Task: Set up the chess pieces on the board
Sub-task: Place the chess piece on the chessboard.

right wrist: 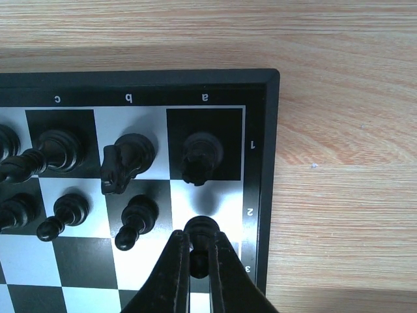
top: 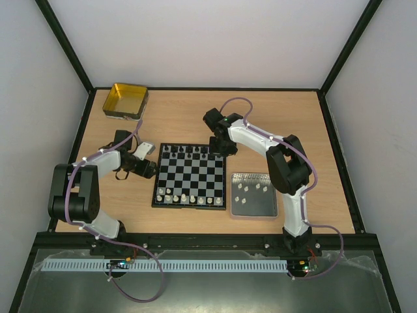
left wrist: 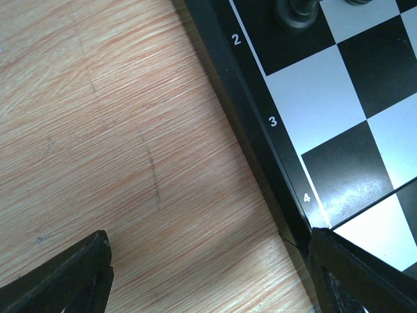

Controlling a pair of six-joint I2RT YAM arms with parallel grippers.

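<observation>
Black side nearly filled on board (top: 191, 176); black pawn (right wrist: 201, 229) pinched by closed right hand (right wrist: 199, 261) at edge file. Left hand (left wrist: 208, 244) spread wide, empty. Several white pieces (top: 248, 189) yet to be moved from tray (top: 254, 208).

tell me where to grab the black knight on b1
Probably by its head, from straight above: the black knight stands upright with the rook and another black piece close on either side and a pawn in front, so a side approach looks crowded. Pinch across its narrow width.

Glossy board (left wrist: 313, 98), shiny black pawn (right wrist: 201, 227) — matt grainy wood table (left wrist: 98, 130)
</observation>
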